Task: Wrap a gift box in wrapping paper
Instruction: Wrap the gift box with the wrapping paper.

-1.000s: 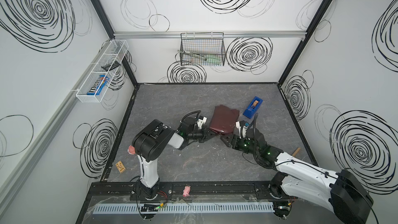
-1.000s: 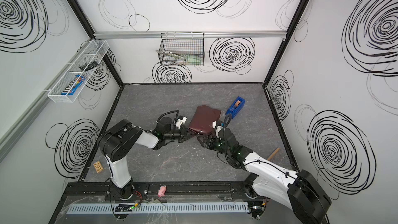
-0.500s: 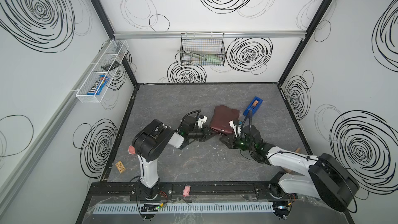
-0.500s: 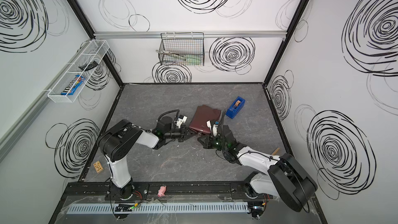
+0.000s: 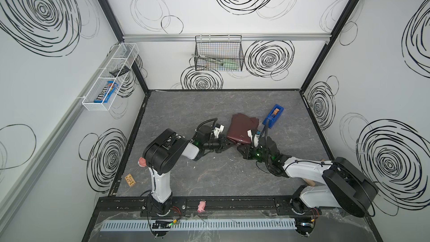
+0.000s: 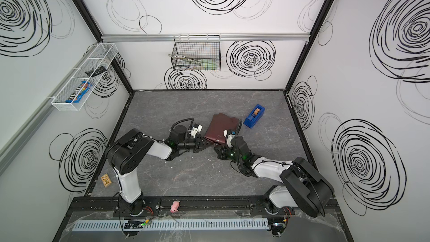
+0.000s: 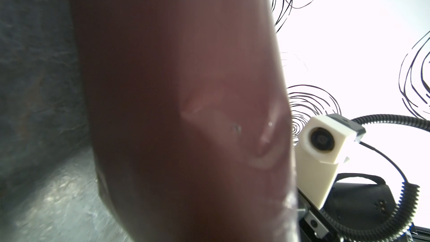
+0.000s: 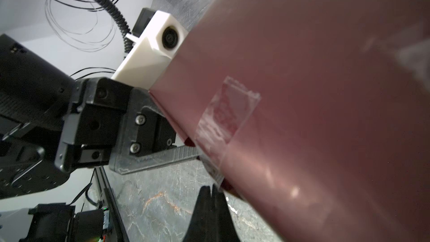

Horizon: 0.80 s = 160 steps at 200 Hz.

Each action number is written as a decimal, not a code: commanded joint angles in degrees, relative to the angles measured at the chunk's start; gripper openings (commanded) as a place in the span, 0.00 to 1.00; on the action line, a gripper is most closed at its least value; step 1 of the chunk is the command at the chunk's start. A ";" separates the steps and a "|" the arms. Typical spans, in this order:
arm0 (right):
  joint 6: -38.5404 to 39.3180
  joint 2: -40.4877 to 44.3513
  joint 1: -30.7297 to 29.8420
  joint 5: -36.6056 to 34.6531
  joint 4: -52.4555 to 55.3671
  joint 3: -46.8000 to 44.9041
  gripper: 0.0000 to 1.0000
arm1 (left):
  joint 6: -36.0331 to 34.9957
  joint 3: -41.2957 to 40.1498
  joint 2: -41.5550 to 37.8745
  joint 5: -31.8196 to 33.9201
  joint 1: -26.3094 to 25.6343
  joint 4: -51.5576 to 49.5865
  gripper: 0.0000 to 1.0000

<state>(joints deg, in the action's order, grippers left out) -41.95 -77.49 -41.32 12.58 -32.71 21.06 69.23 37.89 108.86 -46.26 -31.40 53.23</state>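
Grey marbled table [image 5: 209, 171]. Mid-table, creased maroon wrapping paper [image 5: 242, 128] folded square around the gift box, which is hidden. Blue tape dispenser [image 5: 273, 116] shows in the top views only. Left hand [image 5: 229, 143] closed at the parcel corner. Right hand [image 8: 210, 194] closed by the parcel edge. Only the right wrist view shows the glossy clear tape strip [image 8: 229, 122].

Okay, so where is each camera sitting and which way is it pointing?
Top views: high above the arms' bases, looking down at the table; left gripper, right gripper, wrapping paper and tape dispenser show.
Left wrist: on the left arm, close against the paper; own gripper unseen, right arm's wrist camera shows.
Right wrist: on the right arm, facing the taped paper; own shut gripper and the left gripper show.
Shared: all views show the paper.
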 commanded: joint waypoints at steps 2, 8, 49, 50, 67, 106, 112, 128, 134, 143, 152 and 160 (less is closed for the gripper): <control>-0.85 -1.42 -0.94 -6.57 -4.55 0.19 0.00 | -0.74 1.14 0.65 -0.79 -0.03 2.31 0.00; -0.71 -2.01 -1.12 -6.94 -5.36 0.20 0.00 | -0.76 1.10 0.60 -0.72 0.03 2.30 0.00; -1.53 -7.61 -2.32 -9.20 -7.50 1.74 0.00 | -0.79 1.14 0.57 -0.69 -0.02 2.29 0.00; -1.59 -7.78 -2.34 -9.22 -7.52 1.77 0.00 | -0.78 1.14 0.57 -0.73 0.00 2.26 0.00; -2.09 -9.08 -2.70 -9.54 -8.08 1.89 0.00 | -0.90 1.14 0.65 -0.70 0.07 2.14 0.00; -2.25 -7.83 -4.35 -10.69 -7.52 0.48 0.00 | -0.94 1.30 0.83 -0.73 0.08 2.19 0.00; -2.35 -7.25 -4.52 -10.86 -7.23 0.26 0.00 | -0.94 1.31 0.91 -0.67 0.11 2.23 0.00; -1.94 -5.55 -4.82 -11.22 -6.26 -0.23 0.00 | -0.86 1.35 1.00 -0.54 0.10 2.25 0.00; -1.79 -4.76 -4.82 -11.47 -5.30 -0.14 0.00 | -0.93 1.33 1.01 -0.50 0.06 2.24 0.00; -1.35 -3.24 -4.90 -11.59 -4.81 -0.37 0.00 | -0.94 1.31 1.09 -0.55 0.11 2.25 0.00; -1.22 -1.96 -4.91 -11.65 -3.19 -0.22 0.00 | -0.92 1.32 1.09 -0.57 0.03 2.31 0.00; -0.89 -1.15 -4.99 -11.38 -2.54 -0.28 0.00 | -0.94 1.40 1.18 -0.51 0.03 2.31 0.00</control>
<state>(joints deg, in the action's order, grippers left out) -43.59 -82.11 -45.84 2.46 -37.50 21.19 69.06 37.95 109.19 -46.02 -31.40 52.49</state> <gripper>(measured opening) 0.052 0.047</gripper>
